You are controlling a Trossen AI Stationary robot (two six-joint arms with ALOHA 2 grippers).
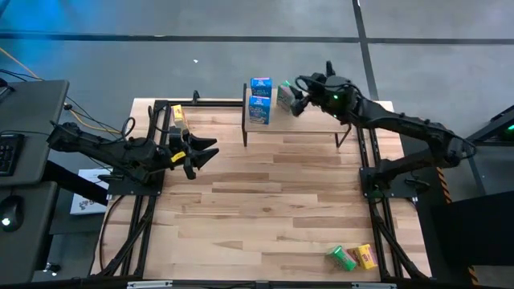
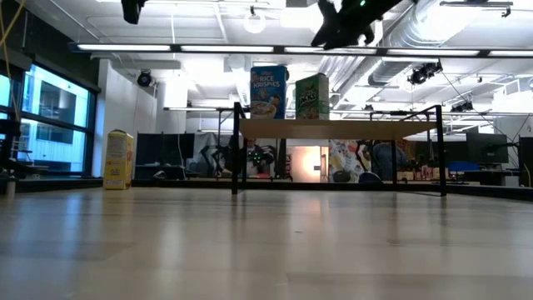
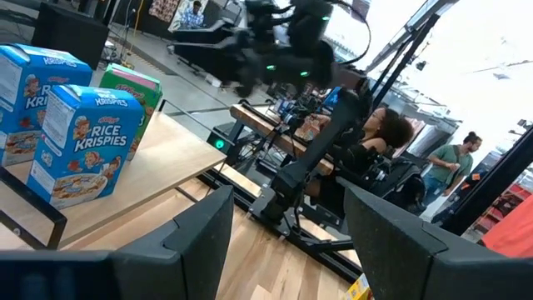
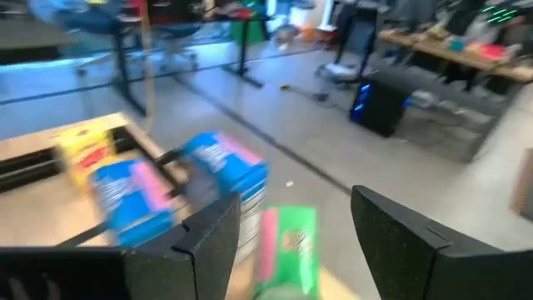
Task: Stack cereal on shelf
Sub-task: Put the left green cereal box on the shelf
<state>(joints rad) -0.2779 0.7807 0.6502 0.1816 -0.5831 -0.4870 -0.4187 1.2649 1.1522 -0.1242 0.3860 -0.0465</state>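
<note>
right gripper (image 1: 294, 99) hovering over green box (image 1: 284, 94) on shelf (image 1: 309, 126), jaws wide, empty. two blue boxes (image 1: 259, 99) standing beside it. left gripper (image 1: 201, 152) idling, jaws wide. next: close right jaws, avoid clipping box.

Left arm reaches from 9 o'clock toward centre, its hand (image 1: 210, 150) spread wide and empty, fingers (image 3: 200, 229) well apart. Right arm extends from 3 o'clock toward 12 o'clock, its hand (image 1: 294, 95) raised, fingers (image 4: 398, 242) parted, gripping nothing.
</note>
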